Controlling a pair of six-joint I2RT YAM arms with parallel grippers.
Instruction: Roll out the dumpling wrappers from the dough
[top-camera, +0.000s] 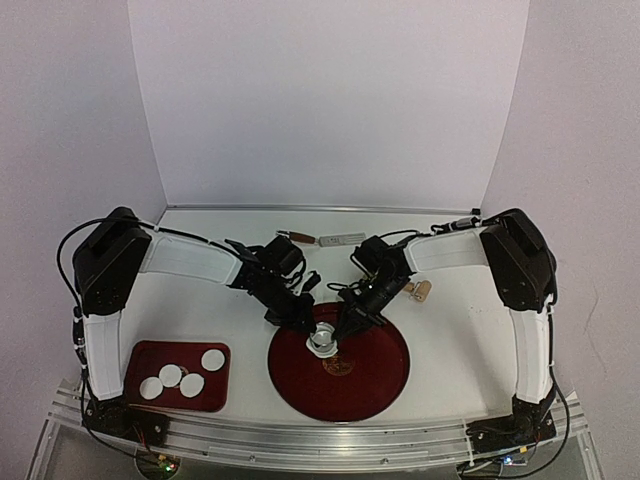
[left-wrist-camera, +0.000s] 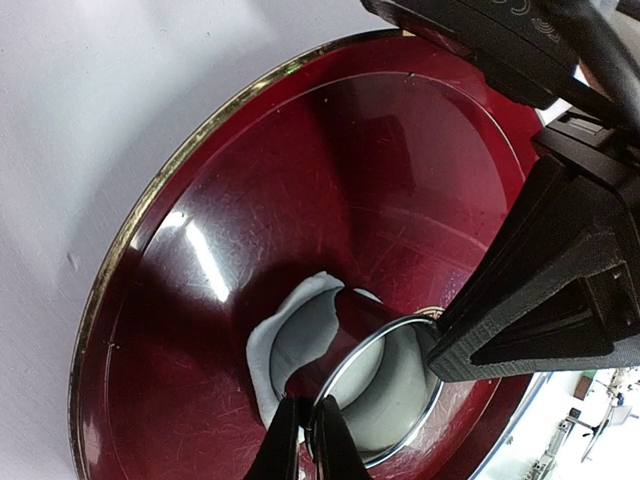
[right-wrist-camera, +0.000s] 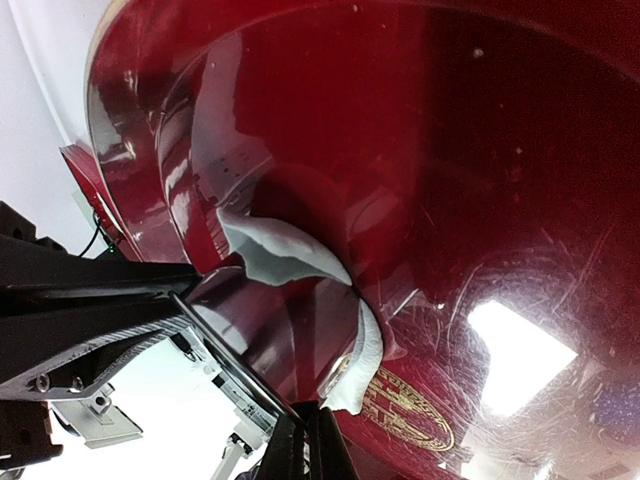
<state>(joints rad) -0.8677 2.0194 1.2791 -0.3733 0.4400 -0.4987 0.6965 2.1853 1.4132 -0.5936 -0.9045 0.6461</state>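
- The top view is evenly bright and slightly soft; shadows on the white worktop (top-camera: 450, 330) are faint.
- In both wrist views the red plate (left-wrist-camera: 350, 150) carries white glare patches.
- The fingers (left-wrist-camera: 282, 450) nearest the lens are dark and blurred.

White walls (top-camera: 330, 100); pale tabletop (top-camera: 450, 335)

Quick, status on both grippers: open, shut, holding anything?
Left gripper: shut, pinching the rim of the metal ring.
Right gripper: shut, pinching the same ring's rim.
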